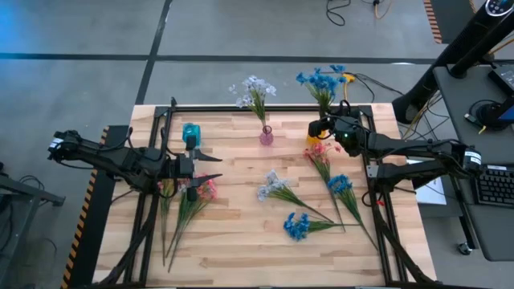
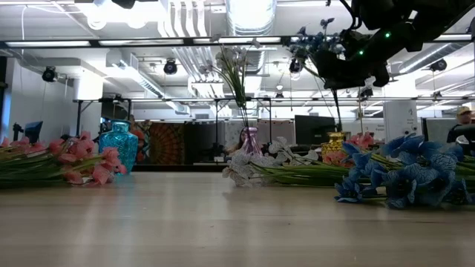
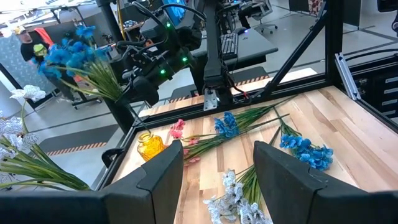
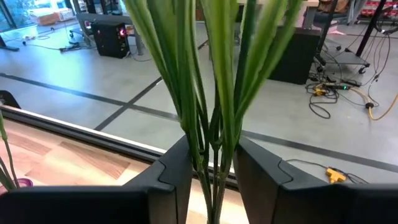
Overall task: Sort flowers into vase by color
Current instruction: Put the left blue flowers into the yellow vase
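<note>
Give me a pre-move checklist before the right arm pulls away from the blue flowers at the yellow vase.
1. Blue spray standing over the yellow vase: ok.
2. Stems actually down inside the vase mouth: cannot tell, the right tool hides it.
3. Right tool clear of the stems: not ok, they run between its fingers.
4. Yellow vase upright: ok.
5. Left tool out of the way: ok, open and empty on the far side of the table.
6. White spray in the pink vase undisturbed: ok.
</note>
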